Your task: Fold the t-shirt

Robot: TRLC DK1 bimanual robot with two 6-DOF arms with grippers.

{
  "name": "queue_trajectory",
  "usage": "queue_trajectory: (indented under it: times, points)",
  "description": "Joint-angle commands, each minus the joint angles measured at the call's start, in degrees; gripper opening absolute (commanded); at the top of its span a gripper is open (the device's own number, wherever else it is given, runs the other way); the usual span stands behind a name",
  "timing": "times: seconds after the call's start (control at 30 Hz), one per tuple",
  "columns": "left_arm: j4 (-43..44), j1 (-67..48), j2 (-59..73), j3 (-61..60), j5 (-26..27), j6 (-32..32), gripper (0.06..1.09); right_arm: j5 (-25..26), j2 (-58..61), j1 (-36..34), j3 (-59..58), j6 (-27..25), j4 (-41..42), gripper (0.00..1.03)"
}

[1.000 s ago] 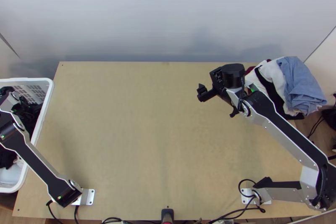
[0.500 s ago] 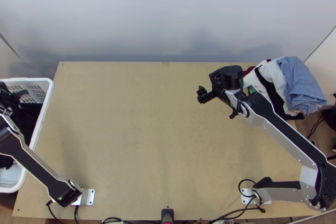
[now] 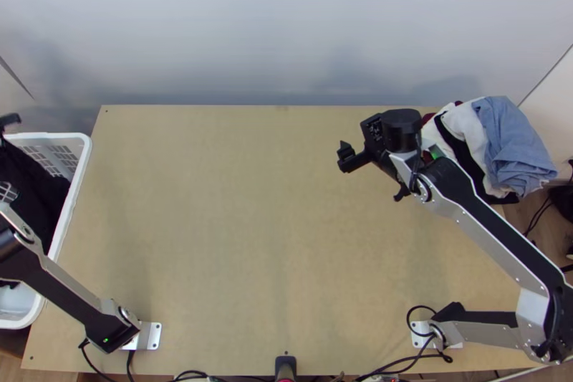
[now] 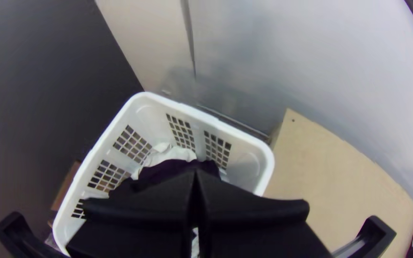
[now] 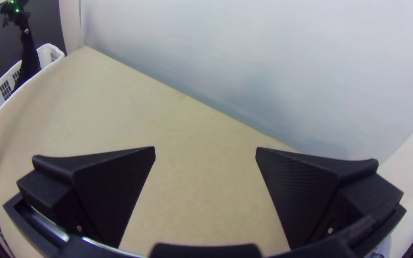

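Two arms stand at the near edge of the light wooden table (image 3: pixel 279 239). Along its left side sits a white laundry basket (image 3: pixel 80 167). Farther up, the right gripper (image 3: pixel 374 176) is over the table, its fingers spread wide. At the far left, the left gripper (image 3: pixel 8 121) pinches a black garment (image 3: pixel 30 175), which hangs bunched down into the basket. Toward the far right corner lies a heap of clothes (image 3: pixel 512 142), blue cloth uppermost, white and black beneath.
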Motion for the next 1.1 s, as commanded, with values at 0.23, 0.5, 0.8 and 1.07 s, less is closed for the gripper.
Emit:
queue_trajectory:
  times: [0.23, 0.5, 0.8, 1.07]
  points:
    - [-4.92, -22.82, -17.48, 3.54, -4.29, 0.53, 0.10, 0.15, -6.53, -3.61, -5.27, 3.49, 2.08, 0.98]
    - [-8.78, -47.26, -17.66, -1.64, -12.28, -3.34, 0.10, 0.15, -14.44, -5.36, -20.03, 4.81, 11.13, 0.98]
    - [-4.65, -67.47, -14.14, 3.89, -19.93, -3.95, 0.10, 0.15, -20.85, -10.29, -29.17, 7.97, 14.65, 0.98]
    - [-0.87, -82.06, -9.66, 3.81, -20.02, -5.71, 0.10, 0.15, -23.84, -14.86, -35.15, 8.68, 15.44, 0.98]
